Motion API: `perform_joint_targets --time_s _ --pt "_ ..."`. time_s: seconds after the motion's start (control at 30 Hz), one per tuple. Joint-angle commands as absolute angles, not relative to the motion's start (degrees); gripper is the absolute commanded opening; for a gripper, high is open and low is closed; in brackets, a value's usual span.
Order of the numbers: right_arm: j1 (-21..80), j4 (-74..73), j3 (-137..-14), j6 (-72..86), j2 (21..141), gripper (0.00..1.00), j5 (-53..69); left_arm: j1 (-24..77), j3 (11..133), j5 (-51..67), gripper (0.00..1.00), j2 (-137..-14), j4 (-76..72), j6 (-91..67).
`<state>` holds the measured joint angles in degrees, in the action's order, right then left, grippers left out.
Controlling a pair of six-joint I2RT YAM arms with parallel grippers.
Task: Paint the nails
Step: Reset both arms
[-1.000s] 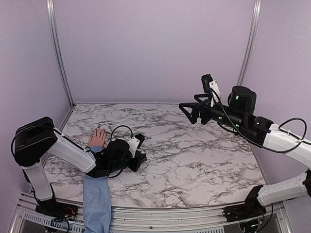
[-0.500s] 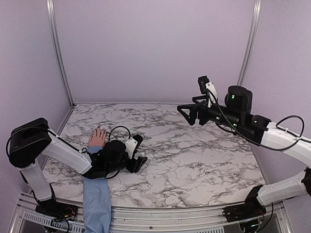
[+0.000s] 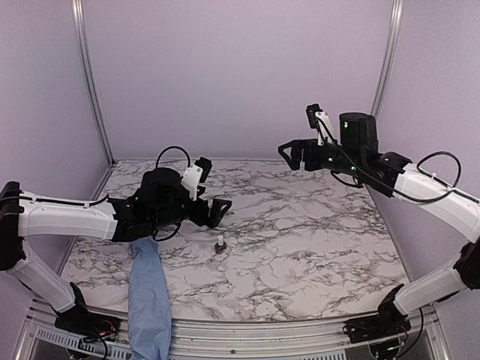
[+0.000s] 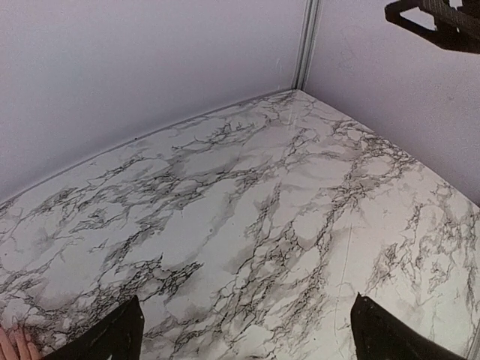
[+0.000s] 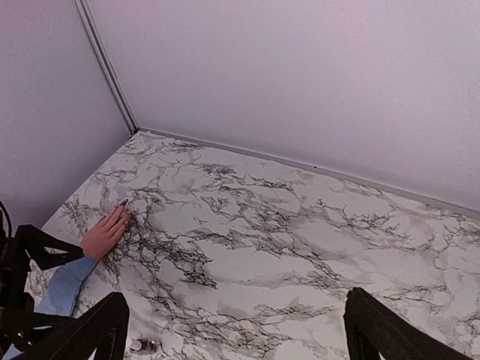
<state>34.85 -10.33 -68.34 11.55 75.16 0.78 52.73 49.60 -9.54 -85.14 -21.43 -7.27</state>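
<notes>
Jaws of left gripper (image 3: 210, 212) and right gripper (image 3: 291, 154) gape empty; bottle (image 3: 220, 245) stands capped; nails (image 5: 120, 206) too small to judge.

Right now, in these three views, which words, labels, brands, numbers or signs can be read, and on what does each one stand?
No readable text in any view.
Small bottle: too small to tell whether it carries a label.
Marble table, purple walls, blue sleeve: no print visible.
</notes>
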Motion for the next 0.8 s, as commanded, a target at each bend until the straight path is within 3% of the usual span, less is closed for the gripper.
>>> perform_joint_targets --time_s 0.0,0.13,0.3,0.77 --pt "33.05 -14.31 -72.02 13.11 75.85 0.99 -1.90 46.93 61.47 -7.35 0.99 -84.61 -3.74 -11.62" --pt "30.68 -14.50 -72.05 14.52 75.48 0.98 -3.97 41.71 68.89 -4.69 0.99 -85.59 5.63 -12.93" --pt "26.20 -14.81 -70.46 17.49 74.23 0.99 -4.37 34.78 68.29 -0.96 0.99 -83.15 6.42 -17.78" --pt "23.29 -6.08 -48.66 21.43 64.34 0.99 -4.87 28.76 45.49 -2.39 0.99 -73.45 -1.76 -27.70"
